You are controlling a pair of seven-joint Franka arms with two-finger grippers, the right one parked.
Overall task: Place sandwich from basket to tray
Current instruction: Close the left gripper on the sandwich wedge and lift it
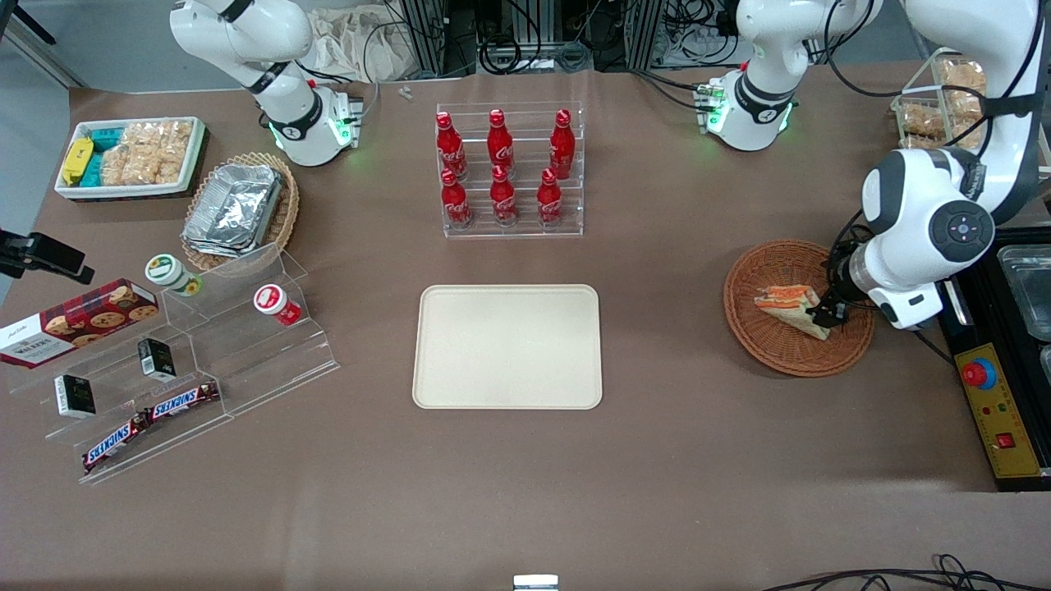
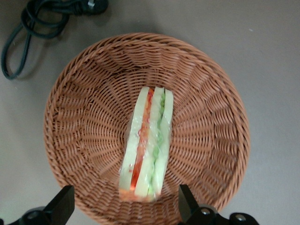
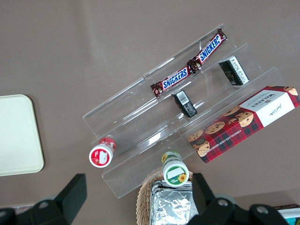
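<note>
With the left arm folded over the working arm's end of the table, its wrist points down and the gripper sits low over the basket, at the sandwich's end. Fingers are spread wide: in the left wrist view the two black tips stand on either side of the sandwich, clear gaps both sides, nothing pinched. From the front view the tips look about level with the bread, possibly touching it, hard to say at that angle.

Sandwich lies in the middle of the reddish-brown wicker basket, on its crust edge, orange and green filling layers facing up, clear wrap around it. Basket sits on the brown table, beside the tray toward the working arm's end, well apart from it. Tray is cream, flat, bare.

Rack of red cola bottles stands farther from the front camera than the tray. A dark cable loops on the table near the basket rim.
</note>
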